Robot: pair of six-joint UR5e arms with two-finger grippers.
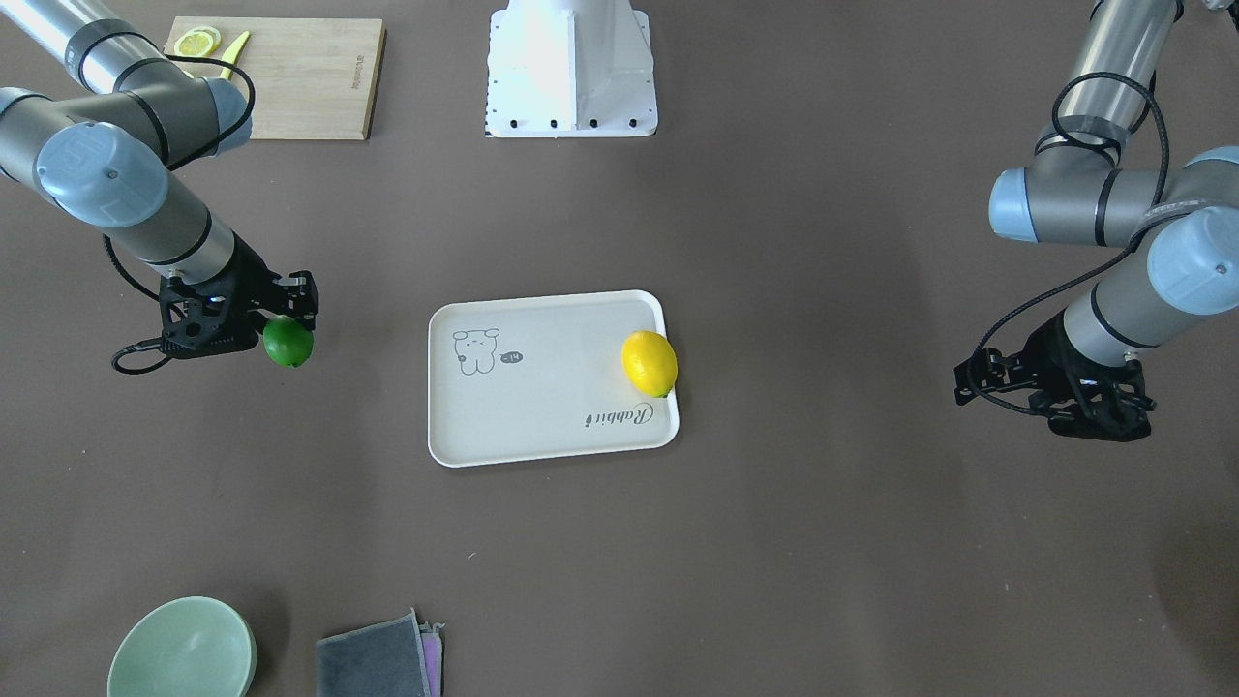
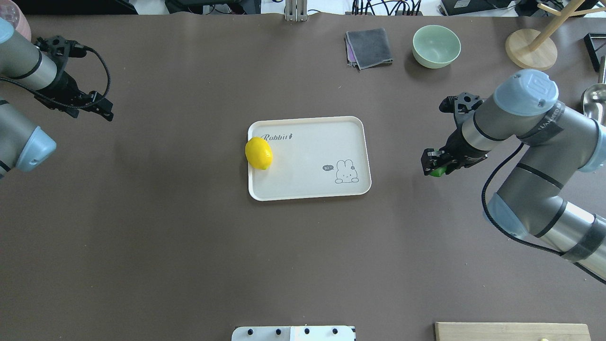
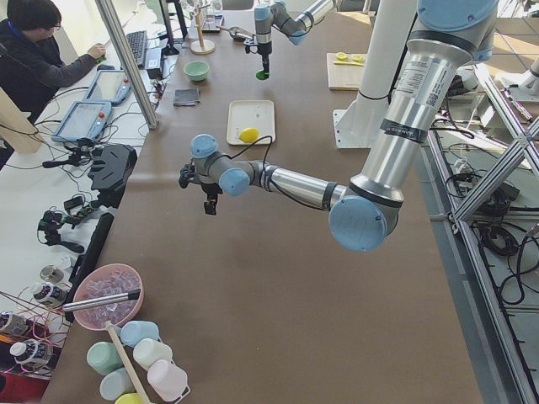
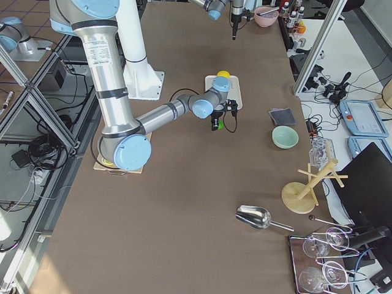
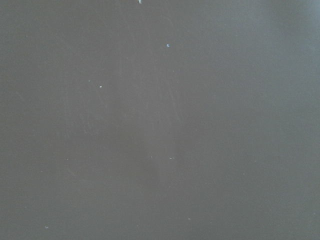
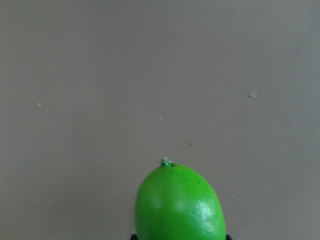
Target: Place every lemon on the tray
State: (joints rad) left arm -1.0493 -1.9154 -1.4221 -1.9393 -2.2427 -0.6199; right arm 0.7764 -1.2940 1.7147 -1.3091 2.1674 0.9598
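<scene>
The off-white tray (image 1: 542, 431) (image 2: 307, 189) lies flat at the table's middle. The yellow lemon (image 1: 649, 363) (image 2: 259, 153) rests at the tray's short edge on my left side, partly over the rim. My right gripper (image 1: 281, 319) (image 2: 436, 163) is shut on the green lemon (image 1: 288, 343) (image 2: 438, 171) (image 6: 179, 202) and holds it above the bare table, off the tray's other short edge. My left gripper (image 2: 102, 111) (image 1: 1099, 426) hangs empty over bare table far from the tray, apparently open. Its wrist view shows only table.
A wooden cutting board (image 1: 290, 73) with lemon slices (image 1: 196, 42) lies near the robot base (image 1: 571, 68). A green bowl (image 2: 436, 45) and a grey cloth (image 2: 369, 47) sit at the far edge. A wooden stand (image 2: 530, 47) is at the far right.
</scene>
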